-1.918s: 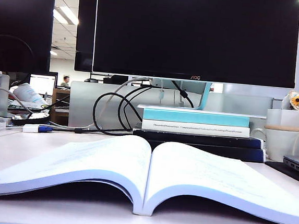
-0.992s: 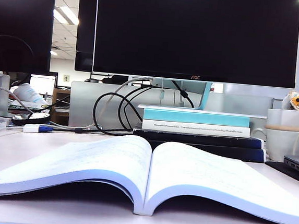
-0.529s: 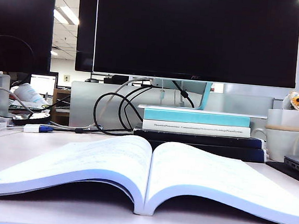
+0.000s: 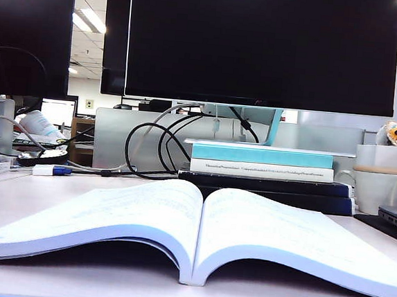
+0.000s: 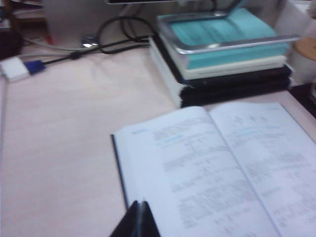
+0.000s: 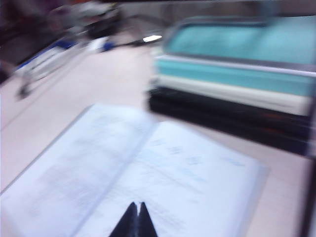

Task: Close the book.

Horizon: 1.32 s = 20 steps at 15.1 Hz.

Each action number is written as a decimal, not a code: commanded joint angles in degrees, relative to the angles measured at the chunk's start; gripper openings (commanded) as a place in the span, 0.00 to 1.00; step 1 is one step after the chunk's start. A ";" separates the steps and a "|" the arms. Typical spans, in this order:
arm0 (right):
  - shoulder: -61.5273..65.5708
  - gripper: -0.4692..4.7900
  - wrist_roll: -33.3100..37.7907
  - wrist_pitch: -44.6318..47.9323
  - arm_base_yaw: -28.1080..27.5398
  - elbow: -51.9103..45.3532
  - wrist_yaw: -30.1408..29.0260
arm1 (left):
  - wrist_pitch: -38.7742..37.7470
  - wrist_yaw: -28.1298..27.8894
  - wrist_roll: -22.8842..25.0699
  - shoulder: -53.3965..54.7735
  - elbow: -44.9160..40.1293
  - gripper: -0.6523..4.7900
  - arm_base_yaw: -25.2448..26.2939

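Observation:
The book (image 4: 199, 225) lies open and flat at the table's front, white printed pages up, spine in the middle. In the left wrist view my left gripper (image 5: 138, 205) is shut with nothing in it, hovering over the outer edge of the book's (image 5: 207, 168) left page, where a thin dark cover edge shows. In the blurred right wrist view my right gripper (image 6: 137, 205) is shut and empty above the book's (image 6: 148, 173) right page. Neither gripper shows clearly in the exterior view.
Behind the book a teal-and-white book (image 4: 261, 161) lies on black books (image 4: 264, 189), with a monitor (image 4: 263, 46) standing on the pile. Cables (image 4: 150, 148) and a plug (image 4: 50, 170) lie at back left. A white cup (image 4: 379, 185) and laptop edge (image 4: 394, 220) are at right.
The open book has not moved. The exterior picture has shifted a few pixels to the right, and a dark blurred shape now shows in its top right corner.

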 commanded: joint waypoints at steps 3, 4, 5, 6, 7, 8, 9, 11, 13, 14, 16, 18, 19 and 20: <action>2.49 0.08 -1.81 -1.88 6.93 0.35 2.34 | -2.08 -5.53 -7.91 2.60 -1.84 0.11 -13.94; 2.86 0.08 -1.81 -2.36 7.15 0.35 2.29 | -2.21 -2.78 -9.01 3.65 -1.84 0.11 -15.39; 3.15 0.08 -1.79 -2.89 7.13 0.35 2.29 | -2.21 -1.38 -10.29 4.52 -1.84 0.11 -16.55; 3.19 0.08 -1.79 -3.52 7.13 0.35 2.19 | -2.19 -1.05 -11.17 5.31 -1.84 0.11 -17.53; 3.30 0.08 -1.79 -4.33 7.15 0.35 1.84 | -2.19 -1.01 -11.96 6.32 -1.84 0.11 -18.82; 3.28 0.08 -1.79 -5.77 7.17 0.35 1.27 | -2.10 -0.52 -13.03 7.58 -1.84 0.11 -20.31; 3.32 0.08 -1.81 -7.41 7.17 0.35 -0.11 | -1.73 0.59 -14.97 9.38 -1.84 0.11 -22.03; 3.52 0.08 -1.79 -7.87 7.19 0.33 -2.01 | 6.47 -2.82 -19.65 20.28 -2.21 0.11 -28.74; 3.48 0.08 -1.77 -8.02 7.21 0.33 -2.40 | 11.19 -20.81 -26.43 26.51 -5.07 0.11 -37.44; 3.43 0.08 -1.75 -8.04 7.19 0.33 -2.43 | 14.03 -25.07 -31.71 26.64 -8.26 0.11 -42.18; 3.54 0.08 -1.77 -7.13 7.17 0.33 -1.97 | 26.45 -28.13 -37.00 27.26 -15.76 0.11 -50.66; 3.54 0.08 -1.75 -6.05 7.19 0.33 -1.95 | 33.48 -27.78 -44.24 32.22 -19.98 0.11 -50.58; 3.54 0.08 -1.77 -5.99 7.19 0.33 -1.95 | 34.67 -28.02 -44.22 33.44 -19.96 0.11 -50.58; 3.52 0.08 -1.77 -5.86 7.19 0.31 -1.95 | 36.92 -28.17 -44.22 36.85 -19.93 0.11 -50.60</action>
